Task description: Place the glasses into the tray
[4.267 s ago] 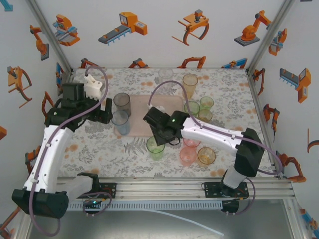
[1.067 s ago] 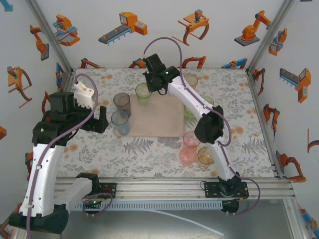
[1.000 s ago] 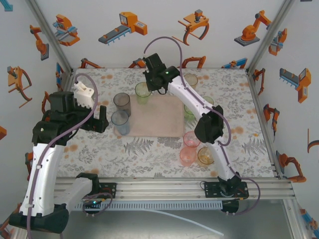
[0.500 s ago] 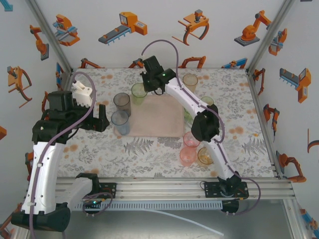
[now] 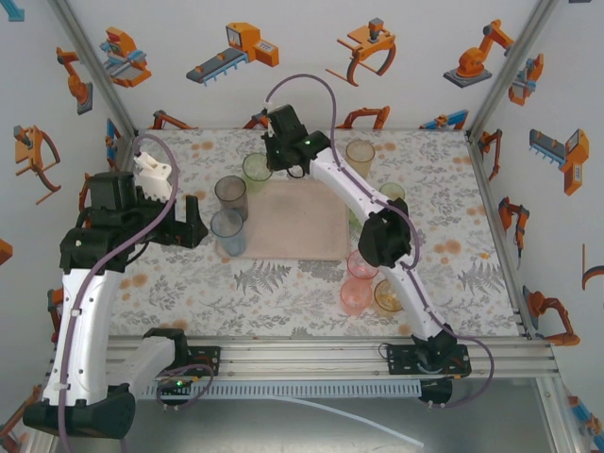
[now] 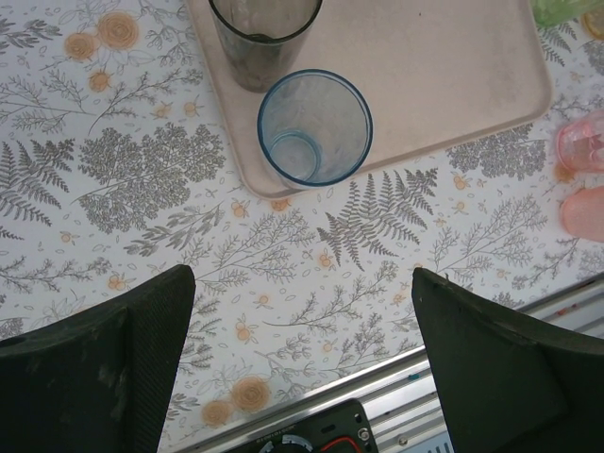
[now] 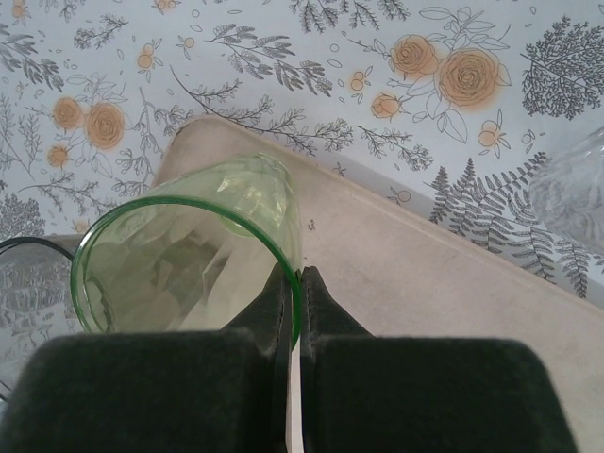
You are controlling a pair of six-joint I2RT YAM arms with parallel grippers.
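Right wrist: right gripper [image 7: 294, 283] pinches green glass [image 7: 189, 250] beside grey glass [image 7: 24, 283]; left gripper [image 6: 300, 280] gapes

The top edge of the left wrist view cut off the grey glass [image 6: 264, 38], and its right edge cut off a pink glass [image 6: 583, 140]. A clear glass [image 7: 571, 184] ran off the right wrist view's side.

Green translucent tumbler [image 7: 189, 247]: glossy, smooth, see-through. Pale pink-beige rectangular tray [image 7: 444, 302]: matt, smooth. Floral-patterned table cover [image 6: 142, 179]: matt, printed.
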